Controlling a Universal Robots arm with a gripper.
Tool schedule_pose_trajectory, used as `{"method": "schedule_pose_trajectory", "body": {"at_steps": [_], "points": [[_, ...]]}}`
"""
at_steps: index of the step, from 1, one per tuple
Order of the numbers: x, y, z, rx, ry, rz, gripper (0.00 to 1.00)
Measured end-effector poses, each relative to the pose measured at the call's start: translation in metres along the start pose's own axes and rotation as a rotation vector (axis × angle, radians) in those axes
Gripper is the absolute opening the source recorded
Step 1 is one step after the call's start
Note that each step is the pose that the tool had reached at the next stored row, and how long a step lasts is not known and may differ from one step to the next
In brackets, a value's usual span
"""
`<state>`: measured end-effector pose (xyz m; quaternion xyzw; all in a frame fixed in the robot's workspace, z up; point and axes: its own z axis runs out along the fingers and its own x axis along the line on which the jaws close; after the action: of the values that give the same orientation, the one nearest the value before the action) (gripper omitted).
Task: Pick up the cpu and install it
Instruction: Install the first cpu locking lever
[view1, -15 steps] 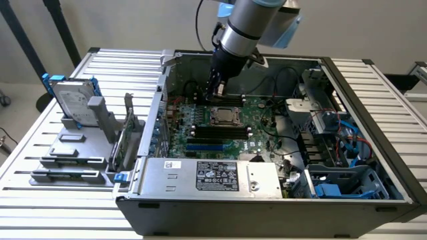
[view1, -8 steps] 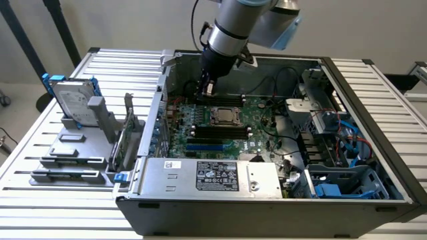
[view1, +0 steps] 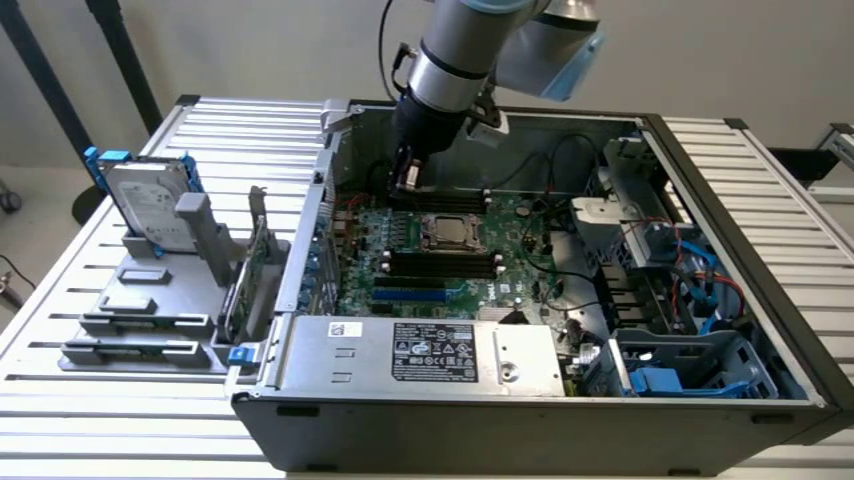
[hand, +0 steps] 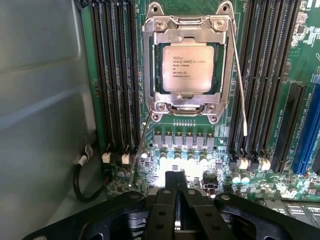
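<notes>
The cpu (hand: 188, 67) is a small square chip with a silver-grey top. It lies flat in the metal-framed socket (hand: 187, 25) on the green motherboard, and it appears in the exterior view as the cpu (view1: 447, 232) at the board's middle. My gripper (view1: 408, 182) hangs inside the open computer case, above the board and just beyond the socket. In the wrist view the gripper (hand: 176, 200) is shut, its black fingers (hand: 162, 210) pressed together with nothing between them. Thin wire levers (hand: 241, 85) run along the socket's sides.
Black memory slots (hand: 117, 75) flank the socket on both sides. The case's grey wall (hand: 40, 100) stands close beside the gripper. A hard drive in a blue frame (view1: 140, 205) sits on a grey stand at the exterior view's left. The power supply (view1: 414, 350) lies along the case front.
</notes>
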<state>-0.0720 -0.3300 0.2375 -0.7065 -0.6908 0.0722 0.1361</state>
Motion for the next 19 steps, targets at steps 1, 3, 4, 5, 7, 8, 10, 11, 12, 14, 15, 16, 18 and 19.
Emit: {"method": "schedule_pose_trajectory", "body": {"at_steps": [1,3,4,5,7,8,10,11,12,14,15,16,18,19], "points": [[0.0,-0.0004,0.0002,-0.001,0.003,0.009,0.11],[0.0,-0.0015,0.0005,-0.0023,0.0065,0.023,0.11],[-0.0001,-0.0019,0.0006,-0.0028,0.0086,0.031,0.11],[0.0,-0.0021,0.0007,-0.0037,0.0115,0.041,0.11],[-0.0001,-0.0022,0.0007,-0.0059,0.019,0.065,0.11],[-0.0001,-0.0023,0.0007,-0.0071,0.0228,0.077,0.11],[0.0,-0.0024,0.0008,-0.0094,0.0308,0.104,0.11],[-0.0001,-0.0024,0.0008,-0.0106,0.0349,0.117,0.11],[-0.0001,-0.0024,0.0008,-0.0119,0.0393,0.131,0.11],[-0.0001,-0.0024,0.0008,-0.0143,0.0474,0.158,0.11],[-0.0001,-0.0024,0.0008,-0.0155,0.0516,0.171,0.11],[-0.0001,-0.0025,0.0008,-0.0167,0.0556,0.184,0.11],[-0.0001,-0.0025,0.0008,-0.0191,0.0637,0.211,0.11],[-0.0001,-0.0025,0.0008,-0.0202,0.0677,0.224,0.11]]}}
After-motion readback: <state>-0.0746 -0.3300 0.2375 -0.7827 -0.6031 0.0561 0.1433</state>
